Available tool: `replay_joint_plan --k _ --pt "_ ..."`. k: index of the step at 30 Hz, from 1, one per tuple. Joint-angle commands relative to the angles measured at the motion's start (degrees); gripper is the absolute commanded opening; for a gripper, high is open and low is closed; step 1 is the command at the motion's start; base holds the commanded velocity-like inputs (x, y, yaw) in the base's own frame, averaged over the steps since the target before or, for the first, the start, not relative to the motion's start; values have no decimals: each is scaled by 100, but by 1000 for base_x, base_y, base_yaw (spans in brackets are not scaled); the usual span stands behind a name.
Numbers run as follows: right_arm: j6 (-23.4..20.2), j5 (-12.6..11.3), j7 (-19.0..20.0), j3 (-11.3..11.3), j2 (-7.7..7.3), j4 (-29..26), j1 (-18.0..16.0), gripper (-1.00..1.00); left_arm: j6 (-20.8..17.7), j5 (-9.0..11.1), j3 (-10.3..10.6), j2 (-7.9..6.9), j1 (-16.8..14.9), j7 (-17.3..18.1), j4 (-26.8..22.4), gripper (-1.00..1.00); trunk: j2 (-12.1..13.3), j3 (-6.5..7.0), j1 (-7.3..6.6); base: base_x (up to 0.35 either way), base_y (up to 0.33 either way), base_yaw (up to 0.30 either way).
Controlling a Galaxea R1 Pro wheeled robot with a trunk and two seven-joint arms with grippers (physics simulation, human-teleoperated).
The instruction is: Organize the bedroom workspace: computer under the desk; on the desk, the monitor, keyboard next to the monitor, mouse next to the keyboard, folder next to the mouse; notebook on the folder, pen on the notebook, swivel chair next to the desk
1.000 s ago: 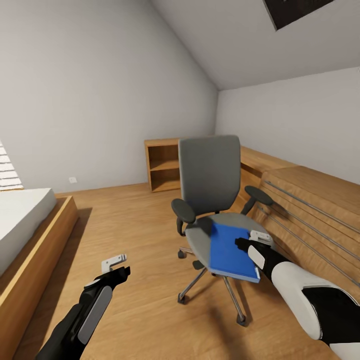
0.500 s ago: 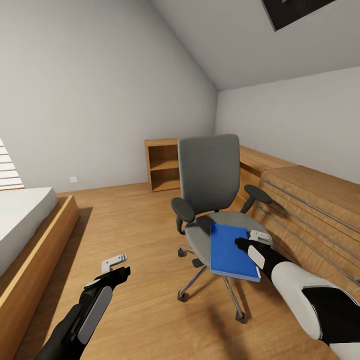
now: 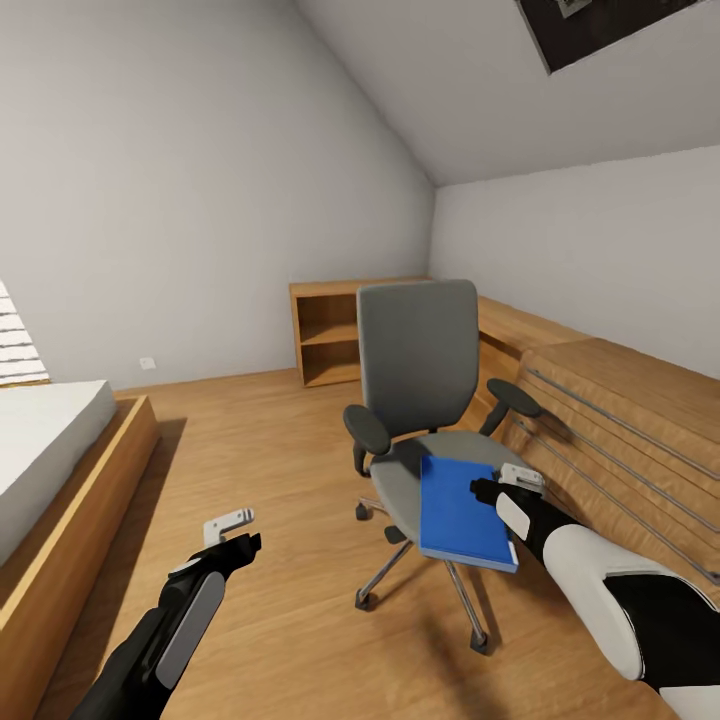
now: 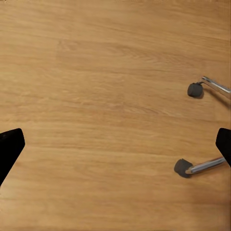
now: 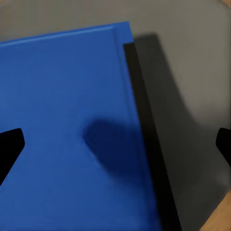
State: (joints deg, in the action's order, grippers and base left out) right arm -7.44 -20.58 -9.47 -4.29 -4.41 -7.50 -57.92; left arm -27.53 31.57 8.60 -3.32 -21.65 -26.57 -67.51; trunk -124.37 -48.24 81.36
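While my left gripper [image 3: 232,528] hangs over bare wood floor [image 3: 280,450] with its fingers spread wide and nothing between them, the swivel chair [image 3: 425,400] stands at centre. On its seat lies the blue folder [image 3: 460,510]. My right gripper [image 3: 505,485] hovers just above the folder's edge, spread wide, holding nothing.

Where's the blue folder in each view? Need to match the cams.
Head view: the folder lies on the front of the swivel chair seat, by the right gripper.
Right wrist view: the folder takes up most of the picture, grey seat beside it.
Left wrist view: no folder here; wooden floor and two chair castors.
Shared landmark: the swivel chair.
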Motion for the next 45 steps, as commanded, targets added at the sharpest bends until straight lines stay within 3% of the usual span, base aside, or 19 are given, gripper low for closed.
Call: replay_joint_plan --k 1,12,22,31,38,43,45 --pt "-38 -43 -29 -46 -4 -15 0 100 -6 57 19 -5 -4 -59 -8 100 39 13 -23 0 0 0" --pt "-34 -45 -21 -41 -6 -27 0 100 -4 66 26 -2 -5 -59 -8 100 480 210 -265 0 0 0" --pt "-69 -64 -19 -31 1 -310 1 100 -1 64 20 -10 -5 -59 -8 100 480 210 -265 0 0 0" --pt "-497 -82 -20 -24 -5 -626 11 100 1 60 19 -11 -5 -64 -8 100 480 210 -265 0 0 0" --pt "-976 -86 -32 -14 -17 -1404 263 100 1 60 19 -11 -6 -66 -8 100 480 210 -265 0 0 0" --pt "-1522 -88 -316 -11 -23 -2677 859 100 0 60 15 -11 -4 -67 -8 100 480 210 -265 0 0 0" --pt "-1715 -97 -618 -8 -18 -3404 1239 100 1 60 14 -11 -5 -67 -8 100 480 210 -265 0 0 0"
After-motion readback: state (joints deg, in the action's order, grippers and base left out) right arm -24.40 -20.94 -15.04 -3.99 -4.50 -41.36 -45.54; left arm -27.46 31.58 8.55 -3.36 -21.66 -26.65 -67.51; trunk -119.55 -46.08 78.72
